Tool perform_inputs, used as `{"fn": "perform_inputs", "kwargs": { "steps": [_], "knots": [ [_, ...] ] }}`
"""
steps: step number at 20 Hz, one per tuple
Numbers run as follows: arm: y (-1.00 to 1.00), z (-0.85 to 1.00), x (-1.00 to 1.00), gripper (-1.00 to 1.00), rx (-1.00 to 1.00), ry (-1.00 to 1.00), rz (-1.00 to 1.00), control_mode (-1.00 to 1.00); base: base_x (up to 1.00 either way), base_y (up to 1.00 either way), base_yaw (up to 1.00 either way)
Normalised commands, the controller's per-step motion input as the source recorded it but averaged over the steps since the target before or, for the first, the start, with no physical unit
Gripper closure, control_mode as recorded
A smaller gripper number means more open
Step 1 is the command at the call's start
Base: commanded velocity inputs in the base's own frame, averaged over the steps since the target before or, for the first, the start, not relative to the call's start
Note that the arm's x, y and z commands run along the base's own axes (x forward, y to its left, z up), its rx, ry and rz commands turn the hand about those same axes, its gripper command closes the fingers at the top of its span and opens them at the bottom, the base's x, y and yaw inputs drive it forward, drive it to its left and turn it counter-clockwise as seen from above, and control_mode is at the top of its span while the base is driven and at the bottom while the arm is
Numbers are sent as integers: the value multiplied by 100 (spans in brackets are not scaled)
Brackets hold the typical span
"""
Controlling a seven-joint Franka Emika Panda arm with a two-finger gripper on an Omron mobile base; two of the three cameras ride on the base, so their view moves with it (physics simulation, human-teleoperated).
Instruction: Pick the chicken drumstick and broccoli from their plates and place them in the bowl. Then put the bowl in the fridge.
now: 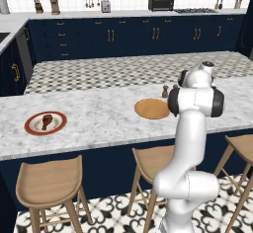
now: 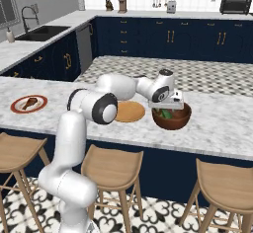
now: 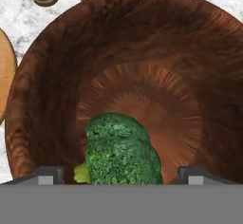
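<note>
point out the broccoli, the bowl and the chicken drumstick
broccoli [image 3: 121, 149], hand view, middle of its bumpy green head
bowl [image 2: 173, 120], right base view, its front outer wall
chicken drumstick [image 1: 47, 121], left base view, its thick meaty end

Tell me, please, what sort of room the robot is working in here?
A home kitchen, by the look of it: a marble island counter with wooden bar stools, navy cabinets behind, plus a sink and a toaster oven on the far counter.

The arm [image 2: 74, 143] is glossy white, built of rounded tubular links. Dark grey to black round caps mark its joints [image 2: 103, 107]. The wrist ends in a pale grey blocky hand [image 2: 173, 98]. Two small dark finger tips [image 3: 47, 173] carry lighter grey pads.
</note>
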Motion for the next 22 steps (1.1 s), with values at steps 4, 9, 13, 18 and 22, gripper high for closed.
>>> {"fn": "perform_inputs", "kwargs": {
  "steps": [4,9,13,18,22],
  "knots": [
    [27,35,-25,-100,-6,-6,0,-100,0,0,0],
    [47,45,-52,-100,0,0,-2,-100,0,0,0],
    [67,77,-44,-100,0,0,-6,-100,0,0,0],
    [85,63,-42,-100,1,0,-4,-100,0,0,0],
    [79,8,-65,-100,8,1,-3,-100,0,0,0]
  ]
}}
